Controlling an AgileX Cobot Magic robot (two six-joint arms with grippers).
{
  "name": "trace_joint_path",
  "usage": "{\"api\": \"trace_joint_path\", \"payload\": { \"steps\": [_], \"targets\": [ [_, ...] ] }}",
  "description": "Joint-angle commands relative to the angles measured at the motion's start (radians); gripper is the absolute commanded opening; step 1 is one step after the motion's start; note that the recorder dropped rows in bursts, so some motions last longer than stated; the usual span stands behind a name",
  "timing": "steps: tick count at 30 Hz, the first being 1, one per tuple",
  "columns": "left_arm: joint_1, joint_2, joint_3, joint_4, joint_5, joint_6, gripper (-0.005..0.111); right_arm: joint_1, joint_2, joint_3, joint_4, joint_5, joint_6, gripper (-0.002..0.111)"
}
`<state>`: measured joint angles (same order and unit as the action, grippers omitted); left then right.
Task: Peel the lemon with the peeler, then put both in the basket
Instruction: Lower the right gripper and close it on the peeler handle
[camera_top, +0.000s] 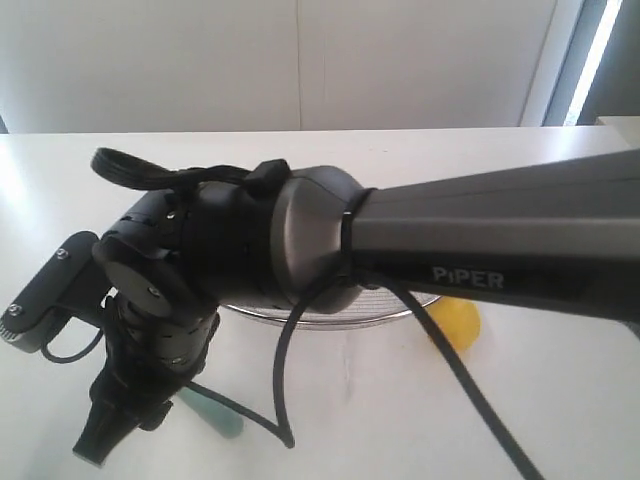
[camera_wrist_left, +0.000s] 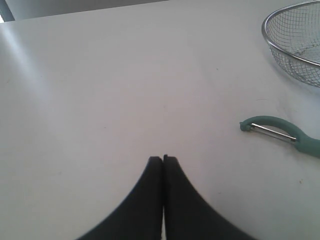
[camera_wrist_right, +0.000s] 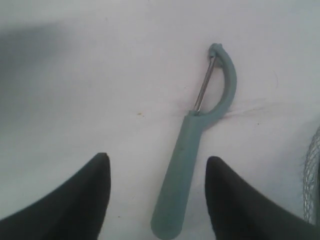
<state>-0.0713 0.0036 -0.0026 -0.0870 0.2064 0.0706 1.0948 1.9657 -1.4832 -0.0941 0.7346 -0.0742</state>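
The teal peeler (camera_wrist_right: 192, 165) lies flat on the white table, its handle between the fingers of my open right gripper (camera_wrist_right: 158, 159), which touch nothing. In the exterior view the right arm reaches across to the left, and its gripper (camera_top: 115, 435) hangs down over the peeler's handle (camera_top: 215, 412). The yellow lemon (camera_top: 455, 322) sits on the table beside the wire basket (camera_top: 320, 315), which is mostly hidden behind the arm. My left gripper (camera_wrist_left: 163, 159) is shut and empty over bare table, with the peeler (camera_wrist_left: 280, 134) and the basket (camera_wrist_left: 295, 50) off to one side.
The right arm's thick dark forearm (camera_top: 480, 240) and its black cable (camera_top: 290, 380) fill the middle of the exterior view. The basket's mesh edge (camera_wrist_right: 314, 175) lies close beside the right gripper. A white wall stands behind the table.
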Motion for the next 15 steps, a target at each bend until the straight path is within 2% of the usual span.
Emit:
{"api": "trace_joint_path", "payload": {
  "steps": [1, 15],
  "targets": [
    [-0.001, -0.004, 0.003, -0.009, 0.006, 0.005, 0.0, -0.03, 0.034, -0.004, -0.018, 0.002, 0.034, 0.054],
    [-0.001, -0.004, 0.003, -0.009, 0.006, 0.005, 0.0, -0.058, 0.124, -0.004, 0.013, 0.004, 0.036, 0.054]
  ]
}}
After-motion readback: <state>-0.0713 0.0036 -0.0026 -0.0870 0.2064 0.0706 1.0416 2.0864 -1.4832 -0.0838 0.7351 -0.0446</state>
